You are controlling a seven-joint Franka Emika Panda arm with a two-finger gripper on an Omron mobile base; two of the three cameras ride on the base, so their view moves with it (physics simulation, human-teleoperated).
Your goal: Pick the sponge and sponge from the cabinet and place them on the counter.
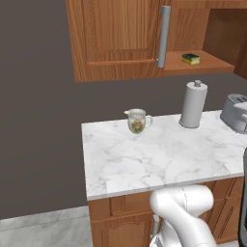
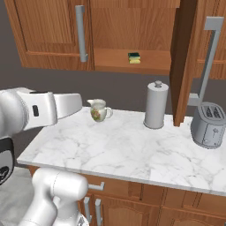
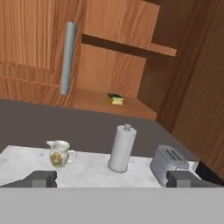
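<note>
The reddish-brown wooden wall cabinet (image 2: 53, 35) hangs over the white marble counter (image 2: 132, 150), and its right door (image 2: 183, 57) stands open. Inside, on the bottom wooden shelf (image 2: 114, 59), sits a small yellow sponge with a dark green top (image 2: 134, 58). It looks like two sponges may be stacked there, one on the other, but they are too small to tell apart. The sponge (image 1: 191, 58) is up on the shelf, well above the counter, just to the right of the long grey metal bar handle (image 1: 164, 36) of the shut door. On the counter stand a little white jug with flowers painted on it (image 2: 99, 110), a tall white paper towel roll on a stand (image 2: 156, 105) and a silver metal toaster (image 2: 208, 124). The jug is well apart from the roll, and the toaster is to the right of the roll. In the hand view the robot's gripper (image 3: 111, 179) has its two dark fingers (image 3: 40, 178) far apart with nothing between them, and it is well away from the sponge (image 3: 115, 99)
</note>
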